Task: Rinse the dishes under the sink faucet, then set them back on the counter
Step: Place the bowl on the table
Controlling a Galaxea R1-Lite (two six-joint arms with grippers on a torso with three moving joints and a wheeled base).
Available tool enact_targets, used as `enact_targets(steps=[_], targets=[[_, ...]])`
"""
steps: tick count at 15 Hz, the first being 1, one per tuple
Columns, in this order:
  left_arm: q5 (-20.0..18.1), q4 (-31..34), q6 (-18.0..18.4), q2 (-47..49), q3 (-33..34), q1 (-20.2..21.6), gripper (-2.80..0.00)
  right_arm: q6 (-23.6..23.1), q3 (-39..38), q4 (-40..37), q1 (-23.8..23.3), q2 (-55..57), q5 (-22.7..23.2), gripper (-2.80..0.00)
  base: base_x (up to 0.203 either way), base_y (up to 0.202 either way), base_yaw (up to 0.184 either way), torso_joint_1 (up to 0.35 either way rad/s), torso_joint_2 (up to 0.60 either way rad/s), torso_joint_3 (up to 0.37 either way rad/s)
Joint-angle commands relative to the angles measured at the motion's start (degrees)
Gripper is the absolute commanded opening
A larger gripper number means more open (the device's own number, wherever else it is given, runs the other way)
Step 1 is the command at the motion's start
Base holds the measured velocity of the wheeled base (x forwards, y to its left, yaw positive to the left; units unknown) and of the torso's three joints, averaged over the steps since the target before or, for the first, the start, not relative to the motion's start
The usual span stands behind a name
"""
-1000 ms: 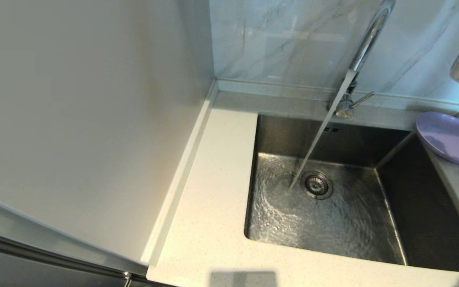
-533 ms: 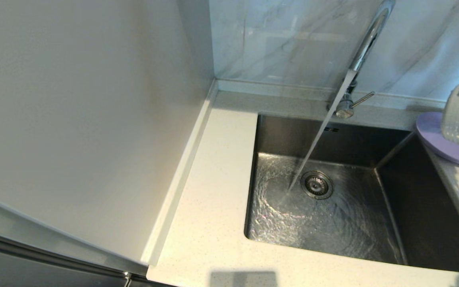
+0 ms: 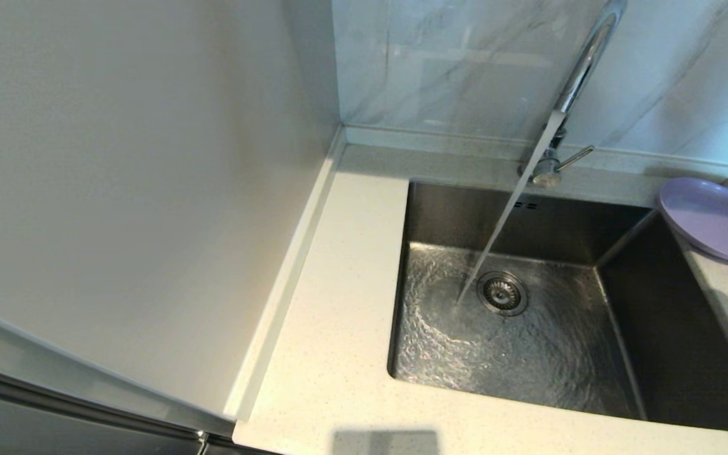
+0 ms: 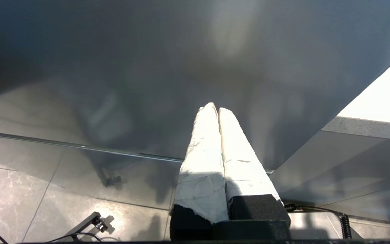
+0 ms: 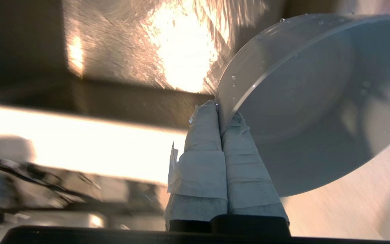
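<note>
We hold the small whitish round bowl [image 5: 303, 101] by its rim in our right gripper [image 5: 219, 110], its taped fingers pressed together on it above the counter right of the steel sink [image 3: 528, 354], and the wet thin rim could slip out.

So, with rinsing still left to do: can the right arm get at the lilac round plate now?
Probably not yet: the right gripper is shut on a whitish bowl, so its jaws are taken, though the lilac round plate lies uncovered.

Head high over sink [image 3: 522, 303]; wrists seemingly close.
</note>
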State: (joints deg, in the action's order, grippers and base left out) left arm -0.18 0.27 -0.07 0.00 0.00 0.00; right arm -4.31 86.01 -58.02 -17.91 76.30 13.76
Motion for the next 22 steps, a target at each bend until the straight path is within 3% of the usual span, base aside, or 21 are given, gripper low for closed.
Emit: enact_targets(steps=[1,5,10,16,22], targets=[[0.01,0.0,-0.01,0.0,0.0,0.0,-2.8,-3.35,-8.73,-0.6,-1.62,-3.48,-5.92,-2.8,0.0,0.0,0.0,0.0,0.0,0.0],[0.01,0.0,-0.01,0.0,0.0,0.0,-2.8,-5.3,-18.66,1.1,-8.97,-3.16,-9.29,-2.8,0.0,0.0,0.0,0.0,0.0,0.0],[0.01,0.0,-0.01,0.0,0.0,0.0,-2.8,-5.35,-25.73,8.56,-11.33,1.5,-13.09,-2.8,0.0,0.0,0.0,0.0,0.0,0.0],[0.01,0.0,-0.01,0.0,0.0,0.0,-2.8,-5.69,-26.34,19.09,-13.21,10.23,-17.5,-2.8,0.0,0.0,0.0,0.0,0.0,0.0],[0.01,0.0,-0.01,0.0,0.0,0.0,-2.8,-6.15,-25.89,22.23,-15.72,14.67,-17.72,-2.8,0.0,0.0,0.0,0.0,0.0,0.0]])
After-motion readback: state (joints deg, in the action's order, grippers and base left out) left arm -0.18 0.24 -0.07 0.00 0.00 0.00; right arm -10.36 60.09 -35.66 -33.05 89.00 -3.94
